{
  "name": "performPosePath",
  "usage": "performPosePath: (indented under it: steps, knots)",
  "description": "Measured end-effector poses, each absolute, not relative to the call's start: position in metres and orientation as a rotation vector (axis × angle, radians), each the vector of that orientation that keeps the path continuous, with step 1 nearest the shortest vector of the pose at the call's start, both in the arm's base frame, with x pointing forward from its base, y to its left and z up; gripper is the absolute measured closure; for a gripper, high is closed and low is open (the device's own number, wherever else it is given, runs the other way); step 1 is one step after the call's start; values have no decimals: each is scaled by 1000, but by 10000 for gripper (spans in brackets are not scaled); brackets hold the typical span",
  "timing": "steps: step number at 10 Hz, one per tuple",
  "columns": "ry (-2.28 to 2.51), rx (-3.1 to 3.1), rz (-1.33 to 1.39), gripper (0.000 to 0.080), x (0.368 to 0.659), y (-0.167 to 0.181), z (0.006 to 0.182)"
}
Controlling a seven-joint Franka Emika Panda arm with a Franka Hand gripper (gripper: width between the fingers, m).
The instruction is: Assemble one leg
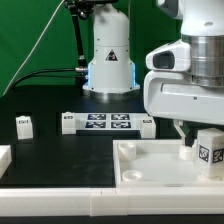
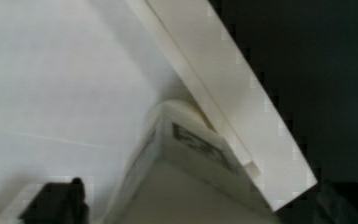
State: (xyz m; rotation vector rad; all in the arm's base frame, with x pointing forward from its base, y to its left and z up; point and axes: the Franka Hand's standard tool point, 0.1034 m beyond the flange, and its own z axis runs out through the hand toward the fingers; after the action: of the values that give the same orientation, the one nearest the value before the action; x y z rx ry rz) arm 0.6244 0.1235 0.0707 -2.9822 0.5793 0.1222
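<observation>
White tray (image 2: 215, 85), fingers (image 2: 55, 200) beside leg (image 1: 209, 148)

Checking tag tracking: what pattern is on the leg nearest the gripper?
Leg: white, black-and-white square tag; best in exterior view.

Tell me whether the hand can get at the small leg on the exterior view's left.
Probably yes. The leg stands alone on bare table, nothing over or against it. The hand hangs over the tray; only the flat marker board and the upright white blocks at its ends lie between.
</observation>
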Motion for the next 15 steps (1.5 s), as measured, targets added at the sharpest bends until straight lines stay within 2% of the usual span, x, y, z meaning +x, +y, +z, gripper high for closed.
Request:
performPosePath:
  steps: [2, 6, 8, 9, 10, 13, 15]
  knots:
    - [205, -3032, 101, 151, 624, 122, 70]
    - [-149, -3029, 78, 151, 625, 121, 70]
    - [-147, -3029, 78, 394, 625, 121, 70]
    - [-147, -3030, 78, 394, 625, 120, 70]
    - [-146, -3030, 78, 508, 625, 120, 70]
    - [9, -3035, 84, 508, 626, 119, 70]
    - [501, -3003, 103, 508, 625, 119, 69]
